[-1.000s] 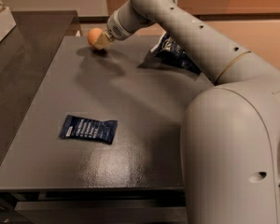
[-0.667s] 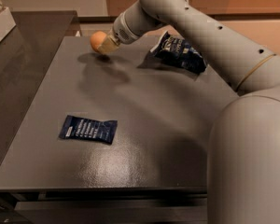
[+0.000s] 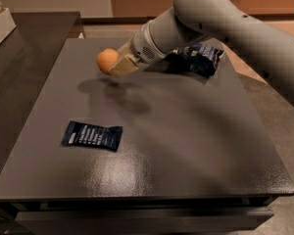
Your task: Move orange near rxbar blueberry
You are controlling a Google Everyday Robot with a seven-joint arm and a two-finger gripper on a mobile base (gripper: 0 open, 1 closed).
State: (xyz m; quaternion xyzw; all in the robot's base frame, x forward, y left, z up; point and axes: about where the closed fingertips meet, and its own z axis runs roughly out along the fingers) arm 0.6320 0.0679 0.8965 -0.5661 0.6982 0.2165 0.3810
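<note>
— Where is the gripper (image 3: 115,64), and what do the jaws have hold of?

— The gripper hangs over the back-left part of the dark grey surface (image 3: 186,151), short of the back edge. Its jaws are closed on the orange (image 3: 107,60), parted only by the width of the fruit. One tan finger (image 3: 122,66) lies against the orange's right side; the other is hidden behind it.

— Is the orange resting on the surface?

— It appears raised. A soft shadow lies on the surface below, apart from the fruit.

— And the rxbar blueberry (image 3: 92,135)?

— It lies flat near the left edge, toward the front-left corner, well apart from the orange. A puffy dark snack bag (image 3: 200,58) sits by the back edge toward the back-right corner, partly behind the arm (image 3: 225,18).
</note>
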